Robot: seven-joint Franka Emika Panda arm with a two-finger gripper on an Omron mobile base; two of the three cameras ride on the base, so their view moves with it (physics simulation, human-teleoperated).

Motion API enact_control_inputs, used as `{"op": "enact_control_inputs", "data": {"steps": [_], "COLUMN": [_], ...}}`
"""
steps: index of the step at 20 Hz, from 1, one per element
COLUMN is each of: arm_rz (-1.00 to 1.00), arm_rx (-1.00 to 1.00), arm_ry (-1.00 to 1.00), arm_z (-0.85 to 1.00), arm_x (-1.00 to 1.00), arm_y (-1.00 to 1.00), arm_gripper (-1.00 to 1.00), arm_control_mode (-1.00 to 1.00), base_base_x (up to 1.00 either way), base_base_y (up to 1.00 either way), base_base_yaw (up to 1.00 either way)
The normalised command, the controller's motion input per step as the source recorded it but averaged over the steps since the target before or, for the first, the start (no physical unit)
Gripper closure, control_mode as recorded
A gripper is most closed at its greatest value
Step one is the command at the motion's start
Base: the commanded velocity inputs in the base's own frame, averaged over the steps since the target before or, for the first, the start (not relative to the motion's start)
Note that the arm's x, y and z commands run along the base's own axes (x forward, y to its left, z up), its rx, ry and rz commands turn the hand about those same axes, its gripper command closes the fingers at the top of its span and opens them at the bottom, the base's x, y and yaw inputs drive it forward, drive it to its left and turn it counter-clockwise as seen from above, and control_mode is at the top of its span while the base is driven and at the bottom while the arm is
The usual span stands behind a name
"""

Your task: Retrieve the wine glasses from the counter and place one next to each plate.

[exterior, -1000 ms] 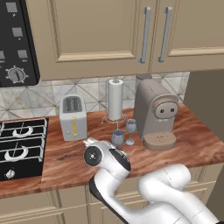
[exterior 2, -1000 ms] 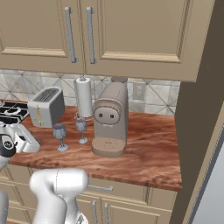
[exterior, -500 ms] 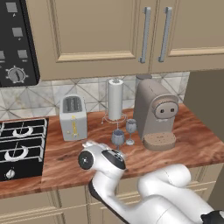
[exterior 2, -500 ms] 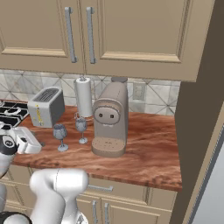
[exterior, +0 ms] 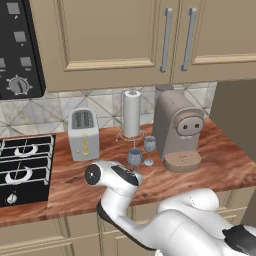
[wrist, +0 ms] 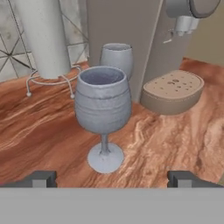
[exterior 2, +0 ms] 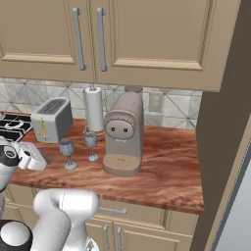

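Wine glasses, qty 2: near glass (wrist: 103, 105) upright on counter (exterior: 210, 160), far glass (wrist: 117, 57) just behind it, both left of coffee machine (exterior: 177, 130), qty 1. Paper towel roll (exterior: 131, 113) qty 1, toaster (exterior: 83, 134) qty 1, stove (exterior: 22, 167) far left. Gripper (wrist: 112, 178) qty 1, jaws wide apart, empty, near glass w/ foot ahead of fingertips (wrist: 41, 178).

Wood counter (exterior: 210, 165) — toaster (exterior: 83, 134), towel roll (exterior: 131, 114), coffee machine (exterior: 177, 131), two wine glasses (exterior: 141, 152).
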Motion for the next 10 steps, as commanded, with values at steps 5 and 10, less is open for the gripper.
{"op": "enact_control_inputs", "data": {"steps": [5,10], "arm_rz": [0.0,0.0], "arm_rx": [-0.09,-0.11], "arm_ry": [0.11,0.06], "arm_z": [0.0,-0.03], "arm_x": [0.0,0.0], "arm_y": [0.0,0.0], "arm_gripper": [-1.0,-1.0], "arm_control_mode": [-1.0,-1.0], "base_base_x": [0.0,0.0], "base_base_y": [0.0,0.0], "base_base_yaw": [0.0,0.0]}}
